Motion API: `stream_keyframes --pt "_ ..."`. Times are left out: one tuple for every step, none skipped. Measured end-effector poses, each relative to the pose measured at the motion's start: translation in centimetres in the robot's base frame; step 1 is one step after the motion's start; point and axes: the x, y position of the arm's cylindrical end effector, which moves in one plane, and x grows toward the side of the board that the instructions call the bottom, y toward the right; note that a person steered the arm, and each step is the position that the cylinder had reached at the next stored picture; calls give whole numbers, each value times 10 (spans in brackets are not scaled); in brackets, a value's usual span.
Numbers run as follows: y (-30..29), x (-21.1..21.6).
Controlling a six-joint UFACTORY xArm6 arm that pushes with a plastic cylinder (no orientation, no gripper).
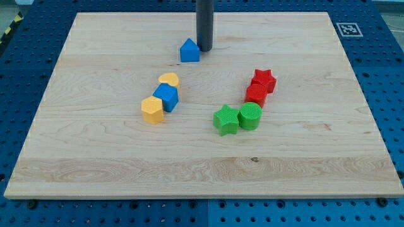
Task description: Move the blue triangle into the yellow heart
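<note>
The blue triangle lies near the board's top middle. My tip stands right beside it, on its right side, touching or nearly touching. The yellow heart lies below and a little left of the triangle, with a gap of bare wood between them. A blue cube sits against the heart's lower edge, and a yellow hexagon sits against the cube's lower left.
A red star and a red block sit to the right of centre. Below them are a green star and a green cylinder. The wooden board rests on a blue perforated table.
</note>
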Motion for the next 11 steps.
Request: stream_keyframes --pt "0 -15" --pt "-7 -7" --pt "-22 25" --pt "-37 66" --pt "-49 100" --pt "-55 104" --pt "-51 104" --pt "-32 104" --pt "-22 95" --pt "-22 75" --pt "-15 52"
